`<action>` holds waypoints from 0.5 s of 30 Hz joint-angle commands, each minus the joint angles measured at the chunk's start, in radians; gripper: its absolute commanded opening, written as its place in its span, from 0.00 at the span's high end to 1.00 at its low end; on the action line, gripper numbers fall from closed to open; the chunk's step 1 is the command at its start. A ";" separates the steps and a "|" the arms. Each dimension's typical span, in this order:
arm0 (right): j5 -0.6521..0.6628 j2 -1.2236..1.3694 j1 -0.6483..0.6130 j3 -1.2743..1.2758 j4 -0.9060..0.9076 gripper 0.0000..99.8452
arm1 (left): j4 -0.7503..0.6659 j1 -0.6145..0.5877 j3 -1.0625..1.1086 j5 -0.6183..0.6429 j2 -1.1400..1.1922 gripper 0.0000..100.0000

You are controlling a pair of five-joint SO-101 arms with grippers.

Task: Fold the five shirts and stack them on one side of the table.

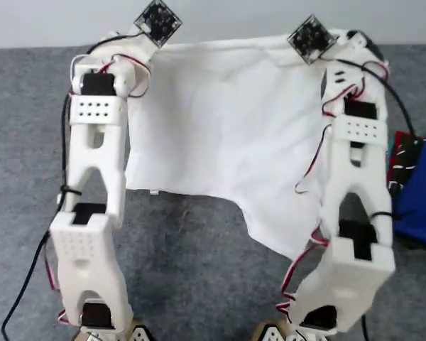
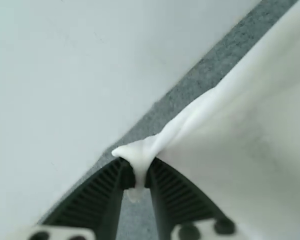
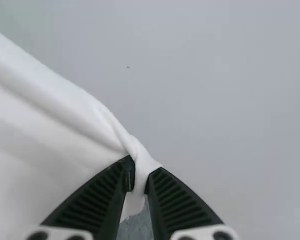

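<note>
Since the grey counter (image 1: 184,270) looks carpet-like and grippy, the white shirt (image 1: 227,135), spread across its far half with the near hem lying uneven, may drag and bunch, skewing the fold. The blue and red shirts (image 1: 417,188) at the counter's right edge sit just beside the right arm (image 1: 355,213) and could be snagged. The left end effector (image 2: 136,180) and right end effector (image 3: 137,187) are each clamped on only a thin pinch of a far corner, which may slip free.

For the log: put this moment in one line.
left gripper: shut on white shirt | right gripper: shut on white shirt | white shirt: spread open
</note>
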 commanded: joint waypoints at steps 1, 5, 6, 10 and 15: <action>0.049 0.039 -0.007 -0.146 -0.018 0.99 | 0.091 0.009 -0.305 0.003 0.110 0.99; 0.058 0.054 -0.013 -0.147 -0.018 0.99 | 0.219 0.037 -0.521 -0.054 0.244 0.99; 0.058 0.054 -0.015 -0.144 -0.016 0.99 | 0.258 0.043 -0.564 -0.075 0.270 0.99; 0.058 0.051 -0.008 -0.144 0.101 0.99 | 0.400 0.060 -0.699 -0.104 0.356 0.99; 0.057 -0.001 -0.005 -0.146 0.420 0.99 | 0.548 0.057 -0.769 -0.104 0.419 0.99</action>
